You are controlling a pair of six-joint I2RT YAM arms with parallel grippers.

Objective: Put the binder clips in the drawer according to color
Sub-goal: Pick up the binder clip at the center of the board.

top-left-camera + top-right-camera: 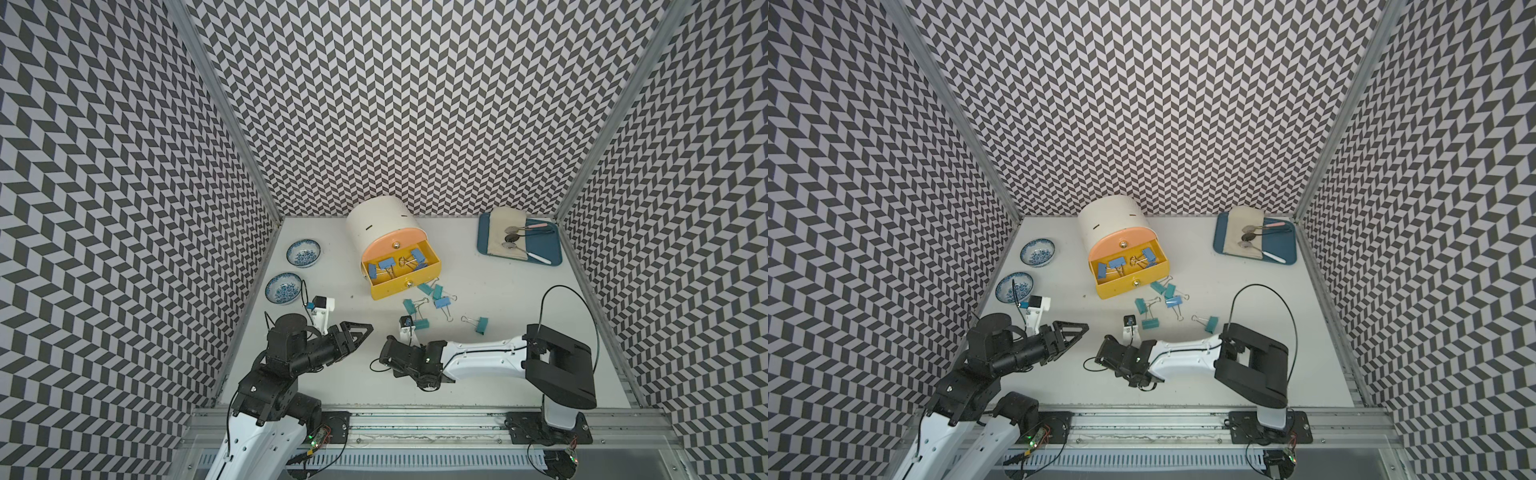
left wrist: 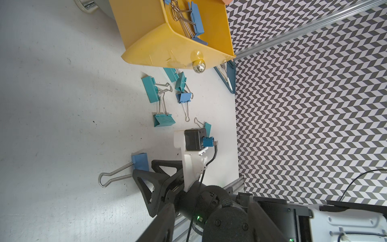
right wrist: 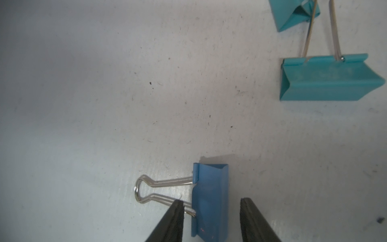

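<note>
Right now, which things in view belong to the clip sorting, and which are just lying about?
Job: cabinet; open yellow drawer; blue clips in it; loose clips; blue clip inside the open right pincer.
Lying about: bowls; tray; cloth; spoons.

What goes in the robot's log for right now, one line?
right gripper: open around blue binder clip on table | yellow drawer: open, blue clips inside | teal clips: on table
</note>
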